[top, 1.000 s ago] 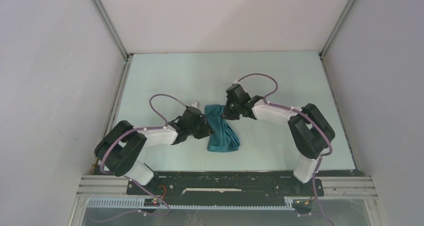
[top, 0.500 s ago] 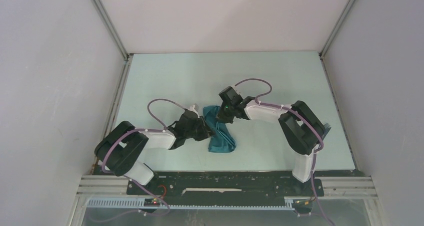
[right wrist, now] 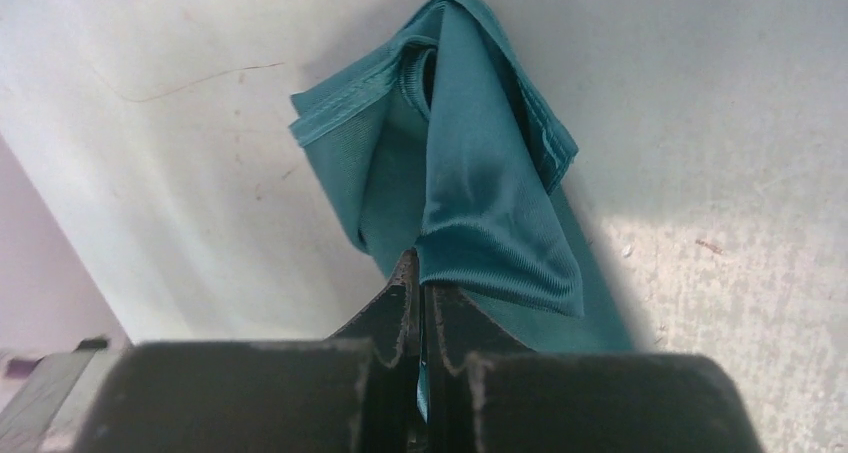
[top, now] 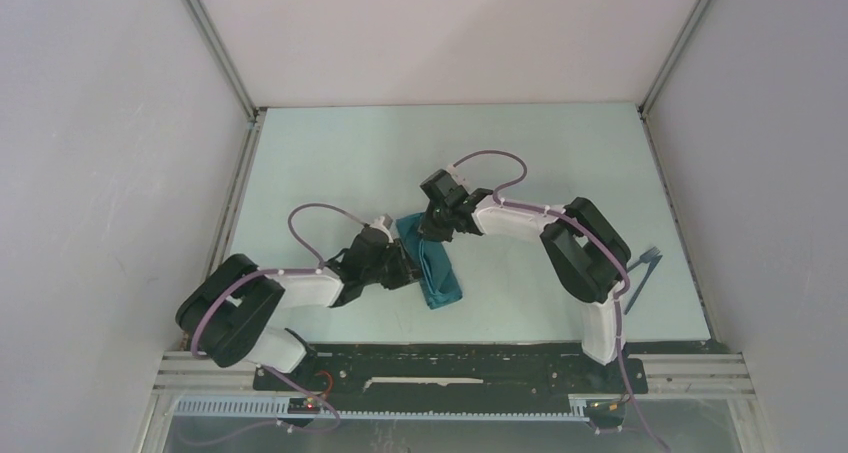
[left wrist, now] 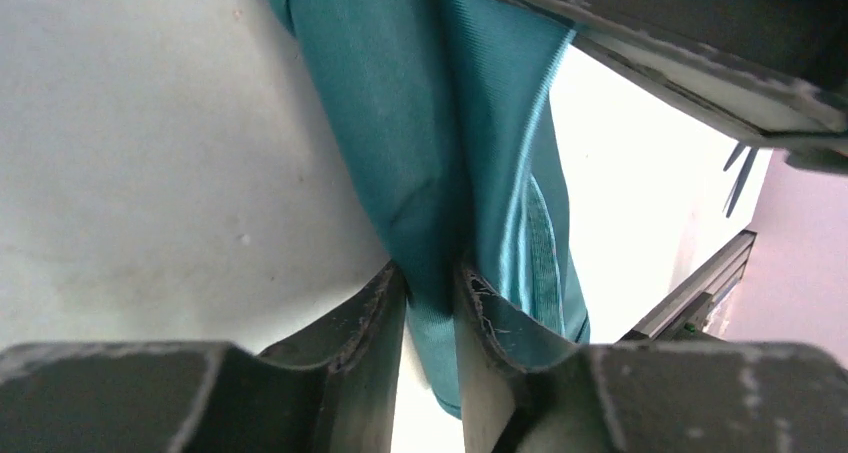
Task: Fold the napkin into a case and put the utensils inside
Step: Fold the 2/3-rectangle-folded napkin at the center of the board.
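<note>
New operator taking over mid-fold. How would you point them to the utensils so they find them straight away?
Start at the pale table and follow its right edge toward the front, just outside the black elbow of the right arm. The utensils lie there: thin dark slivers, loose on the surface, unlike the broad teal napkin in the middle.

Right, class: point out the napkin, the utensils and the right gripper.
napkin (top: 438, 276): top view, middle of the folded teal strip.
utensils (top: 641, 269): top view, middle of the dark pair.
right gripper (right wrist: 422, 278): right wrist view, between the fingertips pinching the cloth.
</note>
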You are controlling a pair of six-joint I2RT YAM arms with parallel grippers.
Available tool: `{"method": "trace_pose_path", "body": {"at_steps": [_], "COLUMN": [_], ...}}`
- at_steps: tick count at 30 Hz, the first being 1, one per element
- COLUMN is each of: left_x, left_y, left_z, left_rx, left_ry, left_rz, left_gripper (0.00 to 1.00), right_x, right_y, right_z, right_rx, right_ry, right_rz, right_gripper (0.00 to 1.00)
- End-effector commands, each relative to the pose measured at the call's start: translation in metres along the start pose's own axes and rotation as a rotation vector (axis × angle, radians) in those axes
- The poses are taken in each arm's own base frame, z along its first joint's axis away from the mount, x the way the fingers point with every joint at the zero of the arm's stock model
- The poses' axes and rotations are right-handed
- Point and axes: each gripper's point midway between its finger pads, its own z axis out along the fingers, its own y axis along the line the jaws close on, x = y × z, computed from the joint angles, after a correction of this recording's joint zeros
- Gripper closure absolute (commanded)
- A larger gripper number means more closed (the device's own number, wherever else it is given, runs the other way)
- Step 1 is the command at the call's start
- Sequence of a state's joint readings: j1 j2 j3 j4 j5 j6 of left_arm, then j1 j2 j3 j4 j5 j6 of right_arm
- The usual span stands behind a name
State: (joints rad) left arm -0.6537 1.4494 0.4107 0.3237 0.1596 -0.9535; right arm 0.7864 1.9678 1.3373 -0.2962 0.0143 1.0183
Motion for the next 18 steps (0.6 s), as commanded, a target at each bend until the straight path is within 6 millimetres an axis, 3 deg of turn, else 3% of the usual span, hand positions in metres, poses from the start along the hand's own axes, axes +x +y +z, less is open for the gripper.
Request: {"method": "trace_pose_path", "body": {"at_steps": [1,5,10,12,18], "left_x": [0.01,0.007,-0.006,-0.013,-0.027], "left_y": [0.027,0.032,0.006,-0.004,-0.003], "left_z": [-0.014,-0.027,-0.043,-0.043,-0.025], "left_rx": [-0.09,-0.106,0.007,0.03,-0.026], "left_ry": [0.02,-0.002,-0.06,-0.067,-0.077], "left_rz": [0.04,0.045,0.077,0.115,0.158], "left_gripper": [0.65,0.6,0.31,0.22,0.09], "right_x": [-0.003,0.0,0.002,0.007,0.009], "right_y": [0.01,0.007,0.01,0.016,0.024], "right_z": [0.003,0.003,0.002,0.001,-0.004], "right_rx": [-0.017,-0.007,-0.023,-0.054,-0.086], "right_ry": [-0.01,-0.011,0.001,0.032,0.057], "right_rz": [-0.062,-0.103,-0.122,-0.114,-0.081], "right_gripper": [1.0,1.0,1.0,1.0,1.0]}}
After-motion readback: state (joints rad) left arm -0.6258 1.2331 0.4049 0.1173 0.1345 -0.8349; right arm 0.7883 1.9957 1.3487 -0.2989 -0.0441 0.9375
